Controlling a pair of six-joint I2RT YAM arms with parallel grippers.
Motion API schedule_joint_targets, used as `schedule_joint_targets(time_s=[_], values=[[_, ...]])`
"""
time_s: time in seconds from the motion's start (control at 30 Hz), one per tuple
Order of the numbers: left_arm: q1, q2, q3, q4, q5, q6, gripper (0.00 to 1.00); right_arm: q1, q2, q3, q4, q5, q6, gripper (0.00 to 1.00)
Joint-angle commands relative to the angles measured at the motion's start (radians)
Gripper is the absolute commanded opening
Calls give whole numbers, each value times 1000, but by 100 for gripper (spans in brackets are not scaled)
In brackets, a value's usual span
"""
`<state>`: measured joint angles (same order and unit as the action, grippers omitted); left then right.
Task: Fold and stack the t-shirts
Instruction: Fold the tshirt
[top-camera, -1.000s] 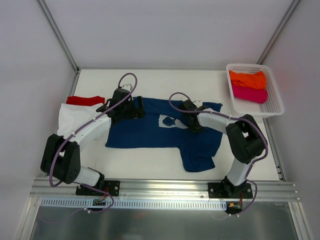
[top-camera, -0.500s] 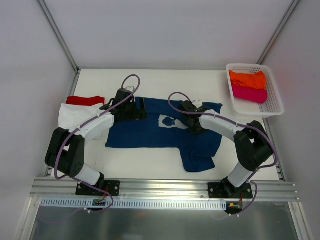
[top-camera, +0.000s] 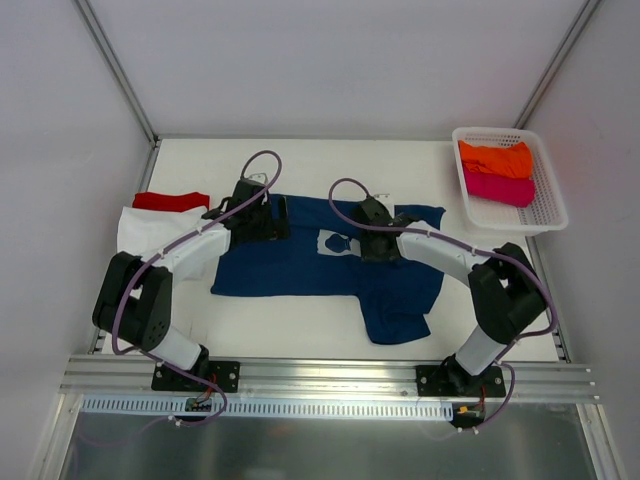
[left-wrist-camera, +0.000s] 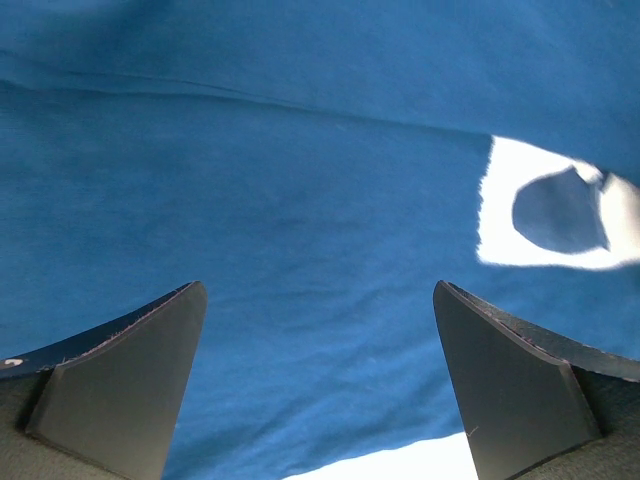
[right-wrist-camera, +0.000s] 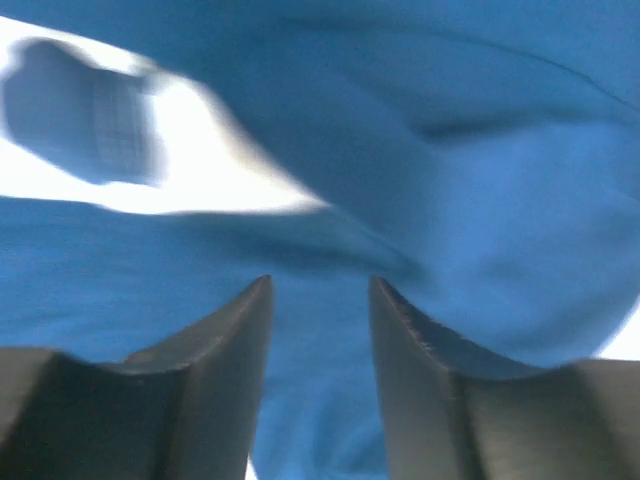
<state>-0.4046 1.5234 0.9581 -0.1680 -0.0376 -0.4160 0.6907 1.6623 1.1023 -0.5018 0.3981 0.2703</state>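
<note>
The navy t-shirt (top-camera: 300, 265) lies spread at the centre of the counter (top-camera: 300, 165). The cloth is likely soft, light and limp, so pinch it at a hem or sleeve edge. The left gripper (left-wrist-camera: 320, 380) jaws stand wide. The right gripper (right-wrist-camera: 320, 370) jaws are narrow, with no cloth visibly pinched.

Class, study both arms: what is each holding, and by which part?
Nothing is held. The left gripper stands with jaws wide apart above the navy t-shirt; the right gripper has jaws parted, no cloth between them.

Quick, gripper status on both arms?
Left gripper: wide open above the navy t-shirt, holding nothing.
Right gripper: partly open over the same shirt, nothing pinched.
</note>
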Motion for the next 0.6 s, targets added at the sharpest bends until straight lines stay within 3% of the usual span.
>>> schedule_joint_targets(time_s=[0.0,0.03,0.13,0.3,0.57], values=[[1,-60,-7,15,-133,-12,99,7,16,-4,265,-214,-8,51],[1,-69,-18,15,-146,-13,99,10,22,-4,308,-247,-6,58],[1,-100,-45,38,-203,-9,99,20,69,25,443,-361,-8,65],[10,-51,-44,94,-225,26,99,56,129,97,445,-427,3,66],[38,121,-16,148,-277,25,99,86,62,-30,491,-424,10,66]])
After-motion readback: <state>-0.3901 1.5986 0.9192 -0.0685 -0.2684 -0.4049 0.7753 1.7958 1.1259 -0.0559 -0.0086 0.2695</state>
